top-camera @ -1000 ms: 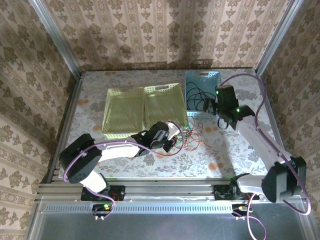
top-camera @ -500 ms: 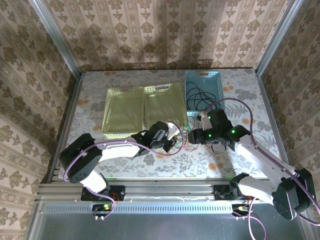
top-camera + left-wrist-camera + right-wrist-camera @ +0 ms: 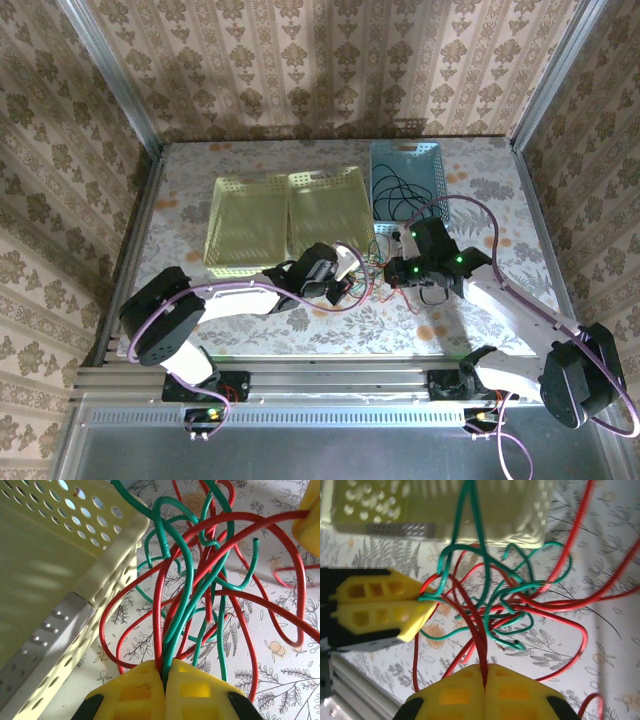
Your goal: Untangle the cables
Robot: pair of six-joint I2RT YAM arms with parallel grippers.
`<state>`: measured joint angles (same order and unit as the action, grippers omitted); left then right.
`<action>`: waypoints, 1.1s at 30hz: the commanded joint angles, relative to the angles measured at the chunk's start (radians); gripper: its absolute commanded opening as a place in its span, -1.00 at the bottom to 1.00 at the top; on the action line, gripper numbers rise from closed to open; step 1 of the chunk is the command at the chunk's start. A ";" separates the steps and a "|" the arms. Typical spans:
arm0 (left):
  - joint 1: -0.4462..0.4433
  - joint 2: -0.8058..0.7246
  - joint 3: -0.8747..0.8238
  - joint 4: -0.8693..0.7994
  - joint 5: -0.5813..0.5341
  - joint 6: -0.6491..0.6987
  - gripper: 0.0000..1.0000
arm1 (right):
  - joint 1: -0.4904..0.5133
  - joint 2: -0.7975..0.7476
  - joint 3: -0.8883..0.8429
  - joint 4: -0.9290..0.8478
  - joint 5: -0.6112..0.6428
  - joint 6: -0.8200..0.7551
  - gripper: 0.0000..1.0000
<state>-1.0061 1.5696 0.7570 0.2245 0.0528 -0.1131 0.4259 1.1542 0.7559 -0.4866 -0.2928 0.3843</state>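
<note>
Down on the near half of the floral table (image 3: pixel 420 335), the left gripper (image 3: pixel 164 674) has its yellow fingers pressed together, pinching a bundle of the red and green cables (image 3: pixel 200 580) right at the seam. Just to its right, the right gripper (image 3: pixel 485 672) is clamped as well, and a red strand runs straight into its closed jaws. Between the two pincers the tangle fans out in loose loops, close against the corner of the right-hand yellow perforated basket (image 3: pixel 330 205), with a second yellow basket (image 3: pixel 245 225) touching that one's left side. Farther back, black cables (image 3: pixel 395 195) lie in the blue basket (image 3: pixel 405 150).
</note>
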 commanded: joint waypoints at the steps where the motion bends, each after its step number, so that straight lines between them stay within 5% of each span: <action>1: 0.004 0.004 0.024 -0.009 0.010 0.002 -1.00 | -0.058 -0.047 0.032 -0.097 0.153 0.044 -1.00; 7: 0.004 0.010 0.025 -0.021 0.009 0.003 -1.00 | -0.235 -0.125 0.061 -0.189 0.277 0.152 -1.00; 21: -0.005 0.014 0.034 -0.082 0.005 0.012 -1.00 | -0.395 -0.223 0.045 -0.252 0.406 0.242 -1.00; 27: -0.011 0.016 0.039 -0.109 -0.012 0.016 -1.00 | -0.605 -0.319 0.040 -0.289 0.394 0.276 -1.00; 33: -0.015 0.021 0.046 -0.145 -0.040 0.010 -1.00 | -0.688 -0.332 0.087 -0.303 0.423 0.268 -1.00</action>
<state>-1.0149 1.5764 0.7914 0.1204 0.0479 -0.1123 -0.2329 0.8246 0.7956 -0.7628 0.0963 0.6361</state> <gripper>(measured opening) 0.063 0.058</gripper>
